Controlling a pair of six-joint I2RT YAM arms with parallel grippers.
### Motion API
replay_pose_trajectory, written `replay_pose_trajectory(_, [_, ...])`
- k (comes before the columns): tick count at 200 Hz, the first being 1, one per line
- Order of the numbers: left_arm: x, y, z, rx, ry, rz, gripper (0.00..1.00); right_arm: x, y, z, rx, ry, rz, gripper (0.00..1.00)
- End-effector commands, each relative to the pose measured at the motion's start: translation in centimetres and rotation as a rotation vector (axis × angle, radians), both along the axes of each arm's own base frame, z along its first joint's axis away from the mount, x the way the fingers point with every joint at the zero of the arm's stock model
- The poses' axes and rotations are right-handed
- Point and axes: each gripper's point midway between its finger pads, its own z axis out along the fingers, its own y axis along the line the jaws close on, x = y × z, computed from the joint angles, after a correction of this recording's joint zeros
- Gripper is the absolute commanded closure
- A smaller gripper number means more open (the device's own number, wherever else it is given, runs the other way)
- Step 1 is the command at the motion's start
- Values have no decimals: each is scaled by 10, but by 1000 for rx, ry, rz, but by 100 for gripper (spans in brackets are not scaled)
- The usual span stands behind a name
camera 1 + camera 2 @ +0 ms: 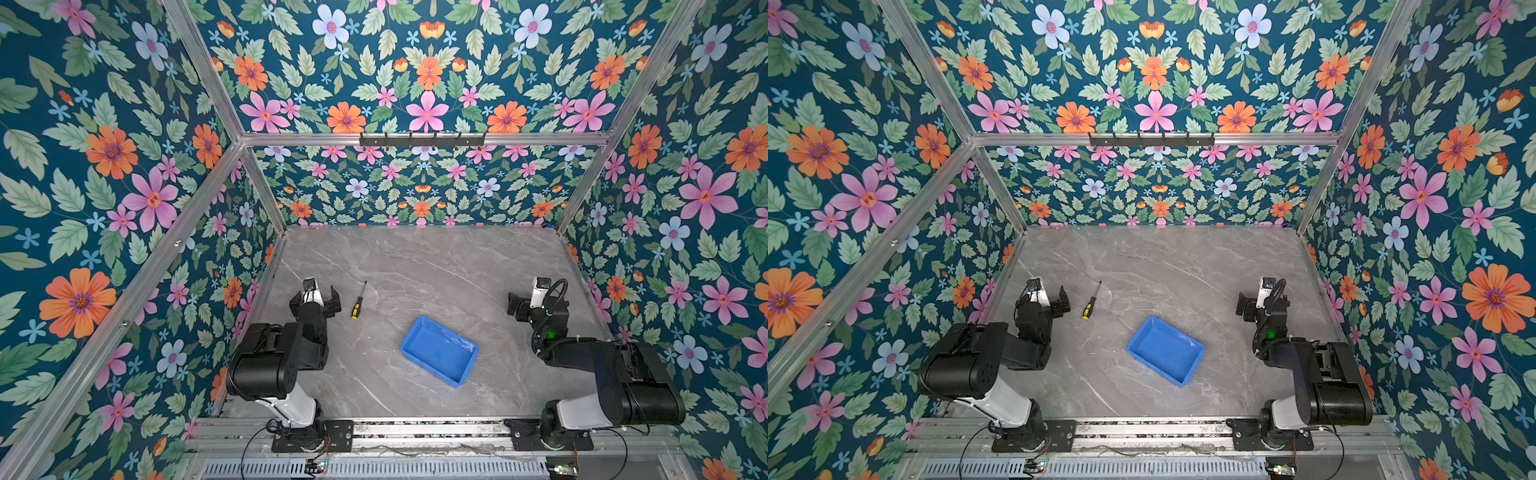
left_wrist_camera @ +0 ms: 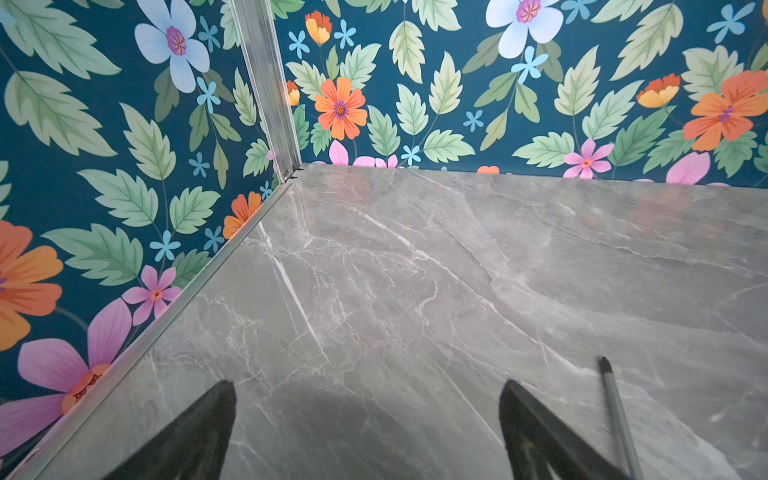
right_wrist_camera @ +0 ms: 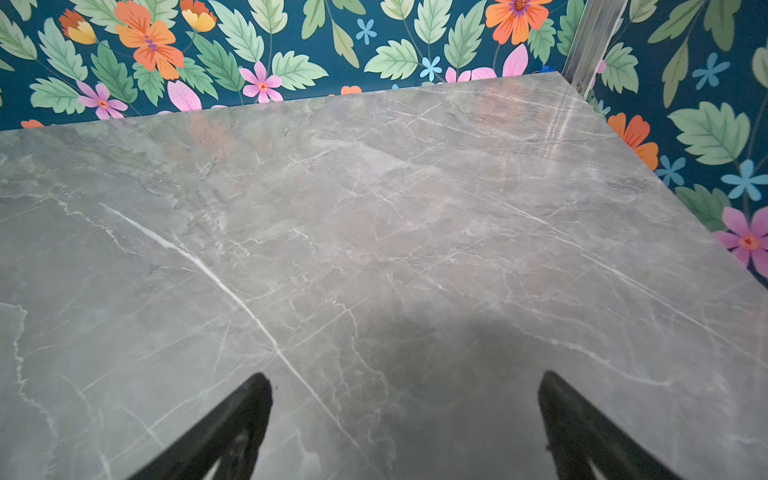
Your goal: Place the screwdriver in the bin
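Observation:
The screwdriver (image 1: 357, 303) (image 1: 1090, 302), with a yellow-and-black handle and a thin dark shaft, lies flat on the grey marble table, just right of my left gripper (image 1: 314, 295) (image 1: 1045, 296). That gripper is open and holds nothing. In the left wrist view only the shaft of the screwdriver (image 2: 617, 411) shows, outside the left gripper (image 2: 368, 384). The blue bin (image 1: 449, 331) (image 1: 1177, 331) sits empty near the table's middle front. My right gripper (image 1: 536, 301) (image 3: 405, 375) is open over bare table at the right.
Floral walls with aluminium frame posts (image 1: 266, 195) close the table (image 1: 436, 270) on three sides. A black hook rail (image 1: 422, 140) hangs on the back frame. Both arm bases stand on a metal rail (image 1: 415, 430) along the front edge.

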Motion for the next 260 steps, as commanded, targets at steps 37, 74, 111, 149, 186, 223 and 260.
replay_pose_trajectory(37, [1,-1,8,-6,-31,-5,0,4,1,8,1,-35,9,1])
replay_pose_trajectory(74, [1,-1,8,-6,-31,-5,0,4,2,8,1,-34,9,1])
replay_pose_trajectory(111, [1,-1,7,-7,-30,-7,0,4,2,9,3,-35,9,1])
replay_pose_trajectory(149, [2,-2,7,-8,-29,-8,0,4,2,9,3,-35,10,1])
replay_pose_trajectory(186, [-7,0,14,-9,-68,-2,0,3,1,12,0,-44,5,1])
replay_pose_trajectory(223, [-14,-5,32,5,-80,-14,0,0,4,26,1,-44,22,1])
replay_pose_trajectory(260, [-11,-16,51,16,-70,-58,0,-8,11,42,2,-24,63,1])
